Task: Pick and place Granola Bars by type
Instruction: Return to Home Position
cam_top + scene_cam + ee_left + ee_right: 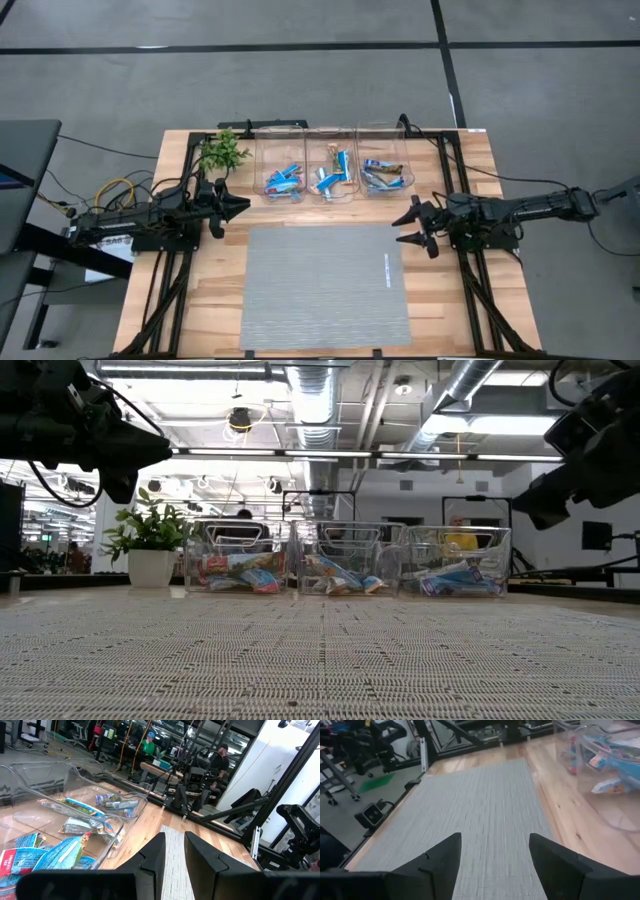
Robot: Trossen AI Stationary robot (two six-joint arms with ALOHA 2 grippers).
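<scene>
— Where are the Granola Bars (285, 181)?
— Inside the three transparent bins (330, 131), which stand side by side along the far edge of the wooden table (470, 170); each bin holds a small heap; mostly blue wrappers, with tan ones mixed into the middle bin.
— And the left gripper (244, 203)?
— Above the table's left side, just in front of the potted plant (222, 152) and near the leftmost bin; its fingers are parted by a narrow gap; nothing sits between them.
— The right gripper (400, 229)?
— Across from it on the table's right side, at the edge of the grey woven mat (325, 285), in front of the rightmost bin; its fingers are partly open and empty.
— Are they touching anything?
— No; the low view shows both arms raised above the mat, well apart from each other.
</scene>
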